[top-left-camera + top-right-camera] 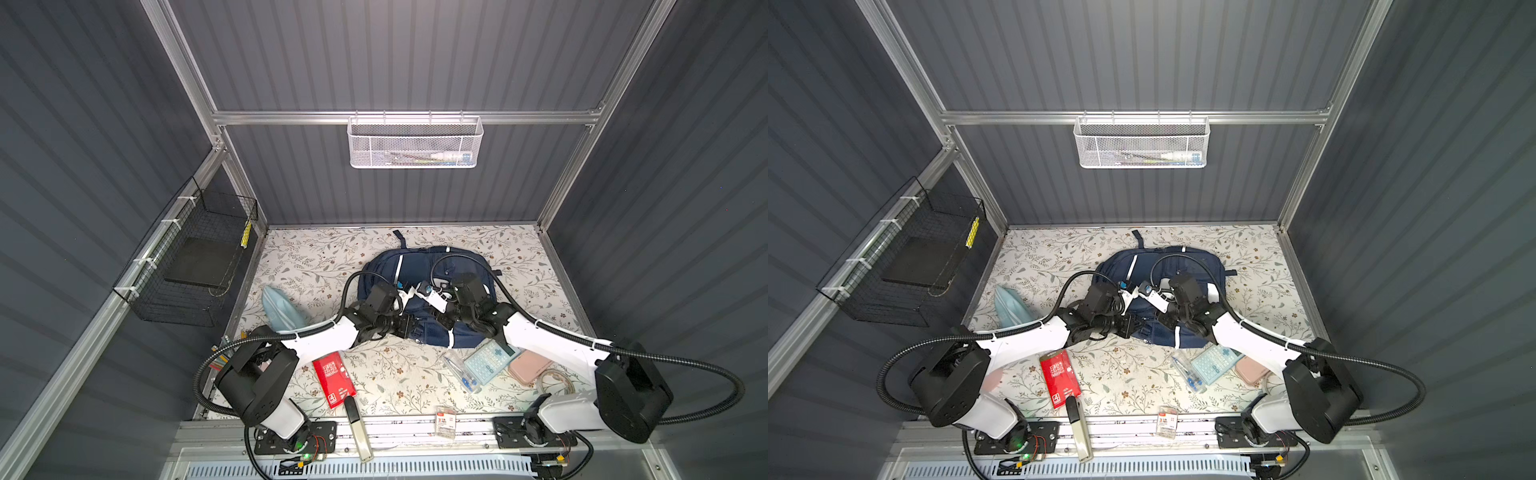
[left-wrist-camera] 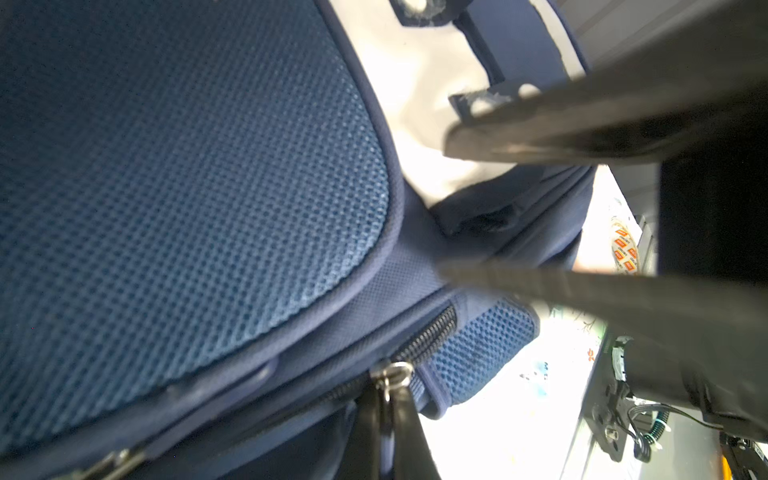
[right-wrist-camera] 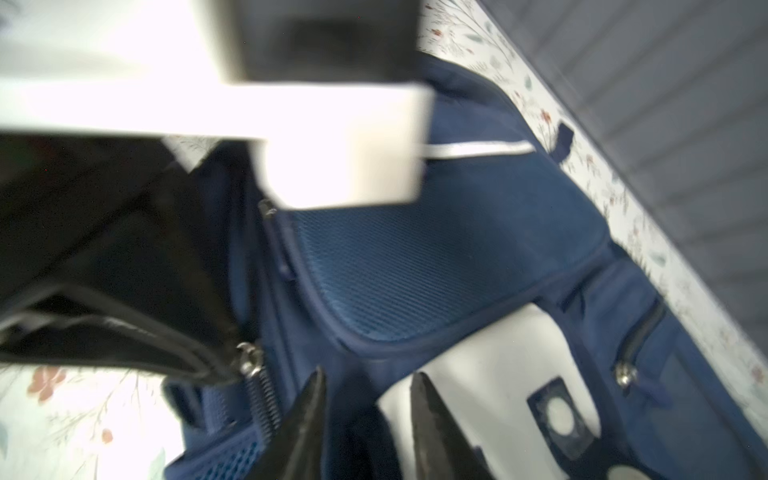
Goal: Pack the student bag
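Zipper-opening looks in hand: left gripper (image 2: pixel 386 395) pinches a zipper pull (image 2: pixel 395 370) on the student bag (image 1: pixel 415 266) (flat on the table (image 1: pixel 374 374)); right gripper (image 3: pixel 369 374) beside that pull gapes empty. Next: brace, drag steadily.

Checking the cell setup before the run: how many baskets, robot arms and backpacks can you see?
Baskets: 2, white basket and black basket
Arms: 2, left arm and right arm
Backpacks: 1, the backpack
Total: 5

White arm links (image 1: pixel 320 338), black joint housings (image 1: pixel 257 386), ribbed black cables (image 1: pixel 742 389).
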`<state>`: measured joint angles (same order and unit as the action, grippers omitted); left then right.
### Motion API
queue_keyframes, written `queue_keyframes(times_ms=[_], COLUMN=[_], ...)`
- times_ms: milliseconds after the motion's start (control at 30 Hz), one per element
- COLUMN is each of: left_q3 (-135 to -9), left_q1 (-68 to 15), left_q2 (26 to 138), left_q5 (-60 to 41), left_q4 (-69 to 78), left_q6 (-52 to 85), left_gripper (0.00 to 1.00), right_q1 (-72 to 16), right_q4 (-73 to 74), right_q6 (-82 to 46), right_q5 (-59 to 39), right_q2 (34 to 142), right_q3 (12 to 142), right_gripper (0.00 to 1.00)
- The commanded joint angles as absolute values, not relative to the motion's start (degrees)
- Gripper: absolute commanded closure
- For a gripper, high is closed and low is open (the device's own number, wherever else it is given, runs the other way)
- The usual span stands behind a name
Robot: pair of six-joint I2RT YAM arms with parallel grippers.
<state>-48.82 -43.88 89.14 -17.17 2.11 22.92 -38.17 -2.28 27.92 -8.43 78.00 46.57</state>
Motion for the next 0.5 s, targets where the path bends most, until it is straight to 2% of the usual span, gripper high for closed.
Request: queue_keyframes(times_ms=[0, 133, 333, 433, 467], left_q3=[-50.4, -50.8, -51.3, -51.7, -51.8], left_q1=[-43.7, -43.7, -43.7, -43.7, -43.7], left_q2=[87.5, 86.4, 85.1, 84.6, 84.3], left_q5=[-16.7, -17.4, -16.6, -16.4, -16.2], left_q4=[-1.7, -2.3, -3.9, -4.7, -5.0], left_q6=[22.5, 23.1, 23.3, 23.2, 23.1], left_gripper=[1.0, 1.0, 1.0, 1.0, 1.0], right_q1=[-41.1, -42.7, -42.7, -42.6, -42.6], right_q4=[-5.2, -4.7, -6.0, -4.9, -4.5], right_q6=[33.3, 35.8, 37.1, 36.7, 36.2], right_q5=[-9.6, -8.9, -5.8, -5.3, -4.5], right_q2=[74.8, 75.7, 78.7, 79.2, 79.4], right_q3=[45.7, 44.1, 43.7, 42.3, 42.1], right_gripper=[0.57, 0.55, 0.61, 0.72, 0.81])
